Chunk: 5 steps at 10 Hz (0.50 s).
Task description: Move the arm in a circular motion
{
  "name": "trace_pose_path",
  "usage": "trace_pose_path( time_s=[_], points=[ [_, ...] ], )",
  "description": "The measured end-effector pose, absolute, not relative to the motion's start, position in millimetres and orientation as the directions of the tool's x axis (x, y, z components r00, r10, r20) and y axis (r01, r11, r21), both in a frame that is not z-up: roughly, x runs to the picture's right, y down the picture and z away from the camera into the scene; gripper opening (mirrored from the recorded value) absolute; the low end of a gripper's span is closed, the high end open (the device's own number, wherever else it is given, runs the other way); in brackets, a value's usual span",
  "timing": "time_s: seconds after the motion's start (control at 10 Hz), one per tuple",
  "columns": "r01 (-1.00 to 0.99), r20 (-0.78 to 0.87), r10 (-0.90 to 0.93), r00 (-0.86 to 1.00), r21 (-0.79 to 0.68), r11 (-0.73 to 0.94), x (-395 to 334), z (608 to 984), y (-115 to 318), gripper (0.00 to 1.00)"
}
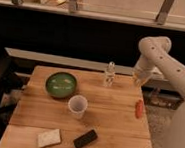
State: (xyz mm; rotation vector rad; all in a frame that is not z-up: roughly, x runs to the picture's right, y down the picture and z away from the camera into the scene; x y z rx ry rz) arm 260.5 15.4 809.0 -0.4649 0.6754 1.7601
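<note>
My tool [139, 79] hangs over the far right edge of the counter [110, 127]; I cannot tell whether it is open or closed. Above it my arm [157, 48] bends at a rounded elbow and runs off to the right. A small clear bottle [109, 73] stands just left of the tool, and a red thing [140, 108] lies nearer me. Nothing needs gripping, since the arm itself is what moves. I judge it stiff and heavy, so my circle should stay clear of that light, tippy bottle.
</note>
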Motion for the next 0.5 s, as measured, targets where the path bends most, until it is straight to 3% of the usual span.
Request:
trace_pose_path(
  time_s=[0.5],
  points=[
    [-0.986, -0.695, 0.701, -0.161, 0.084, -0.143, 169.1, 833.2, 27.7, 0.0]
  ],
)
